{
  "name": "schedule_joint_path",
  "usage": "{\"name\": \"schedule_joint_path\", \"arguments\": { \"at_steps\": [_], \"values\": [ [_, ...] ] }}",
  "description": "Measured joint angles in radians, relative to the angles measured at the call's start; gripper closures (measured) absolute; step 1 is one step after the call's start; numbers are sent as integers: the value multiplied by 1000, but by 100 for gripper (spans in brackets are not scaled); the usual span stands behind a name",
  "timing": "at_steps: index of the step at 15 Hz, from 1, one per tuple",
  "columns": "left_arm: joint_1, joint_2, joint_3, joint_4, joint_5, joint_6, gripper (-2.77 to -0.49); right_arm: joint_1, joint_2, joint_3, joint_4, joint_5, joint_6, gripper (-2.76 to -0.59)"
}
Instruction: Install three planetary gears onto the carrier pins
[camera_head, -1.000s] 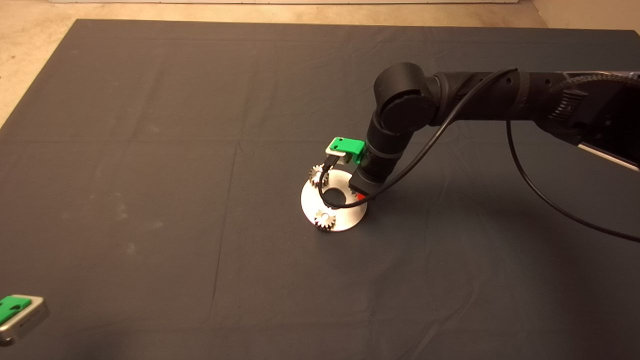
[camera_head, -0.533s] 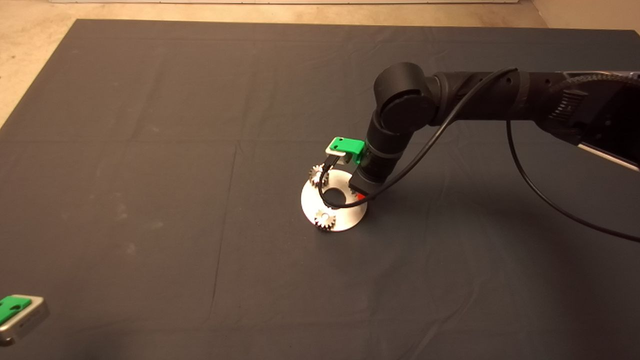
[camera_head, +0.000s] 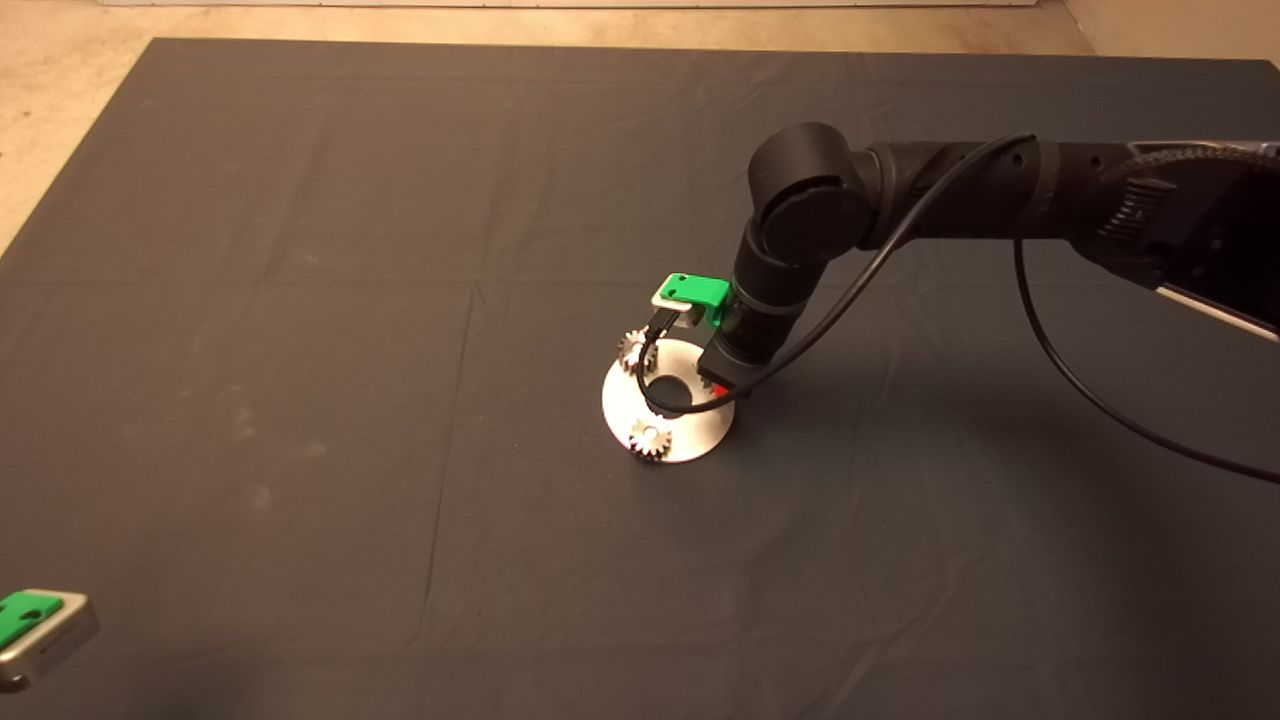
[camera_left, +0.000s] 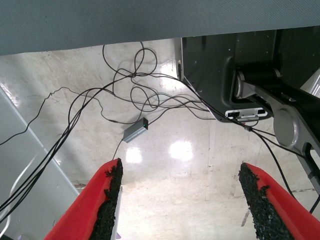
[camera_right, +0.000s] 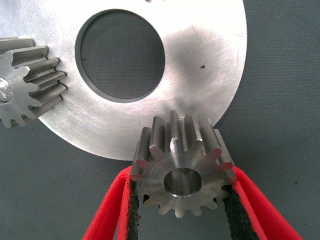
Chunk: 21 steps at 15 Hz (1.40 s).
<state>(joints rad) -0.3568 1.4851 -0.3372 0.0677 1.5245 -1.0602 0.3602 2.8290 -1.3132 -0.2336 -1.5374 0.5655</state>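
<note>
Overhead, the right gripper (camera_head: 712, 385) sat low over the disc (camera_head: 692, 438), its arm bent steeply down from the right. Its pads clamped the third gear (camera_right: 182, 172) by the teeth, at the disc's rim. Two gears (camera_head: 650, 437) already sat on pins. Seating this one likely needed its hole centred, face level. The left gripper (camera_left: 182, 202), fingers wide, waited off the mat.
</note>
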Motion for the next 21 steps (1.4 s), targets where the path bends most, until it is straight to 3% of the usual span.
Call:
{"name": "schedule_joint_path", "arguments": {
  "at_steps": [5,11,14,21],
  "values": [
    [0,0,0,0,0,0,-161,3,10,-19,6,-1,0,-98],
    [0,0,0,0,0,0,-161,9,33,-54,22,-14,-9,-98],
    [0,0,0,0,0,0,-161,11,41,-61,22,1,-15,-98],
    [0,0,0,0,0,0,-161,11,41,-65,22,5,-19,-98]
  ]
}}
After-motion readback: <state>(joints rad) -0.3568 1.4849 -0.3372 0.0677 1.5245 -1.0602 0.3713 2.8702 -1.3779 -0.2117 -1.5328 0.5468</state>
